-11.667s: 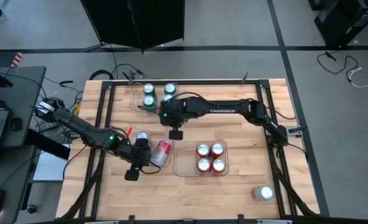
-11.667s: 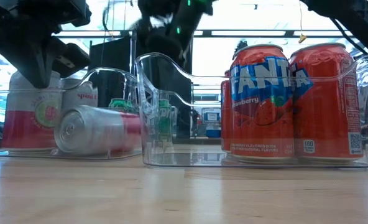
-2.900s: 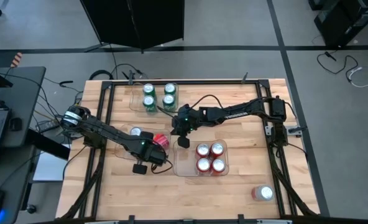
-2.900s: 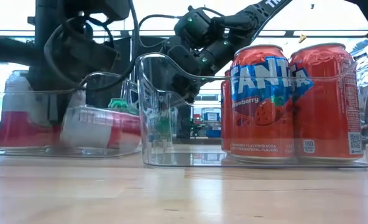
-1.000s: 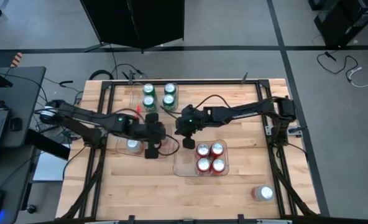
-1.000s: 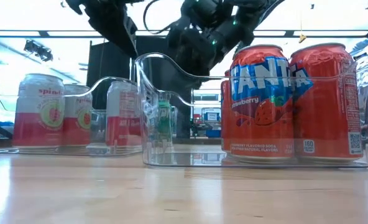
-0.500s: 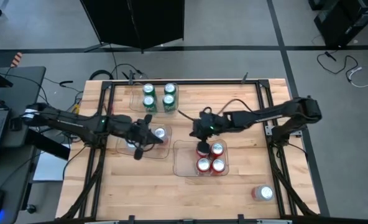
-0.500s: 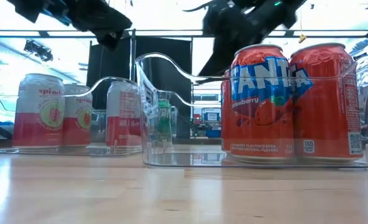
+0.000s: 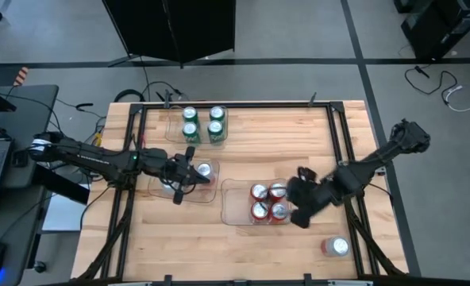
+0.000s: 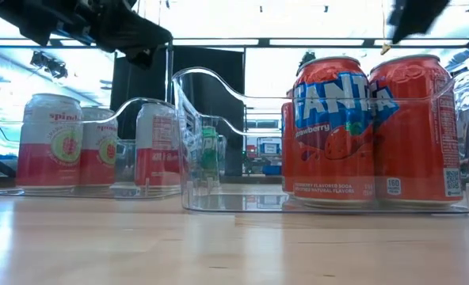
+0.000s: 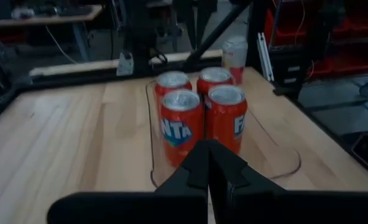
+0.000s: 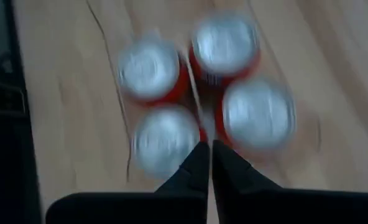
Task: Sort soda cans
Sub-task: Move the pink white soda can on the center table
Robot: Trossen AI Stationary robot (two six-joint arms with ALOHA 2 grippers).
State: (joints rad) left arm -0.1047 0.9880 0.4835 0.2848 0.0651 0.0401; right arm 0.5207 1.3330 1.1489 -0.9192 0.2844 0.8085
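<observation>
A lone silver-white can (image 9: 337, 247) stands at the table's near right corner. Just beyond it, the right gripper (image 9: 300, 217) hovers closed and empty beside four red cans (image 9: 268, 200). The left gripper (image 9: 179, 193), closed, hangs over what look like three silver-white cans (image 10: 100, 144). Four green cans (image 9: 202, 124) sit farthest back.

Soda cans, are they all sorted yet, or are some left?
Nearly. Four green cans, four red cans and three silver-white cans stand grouped in their own clear trays. Nothing is in hand: the left gripper and right gripper are both shut and empty. Left to do: one stray can stands alone near the table corner.
</observation>
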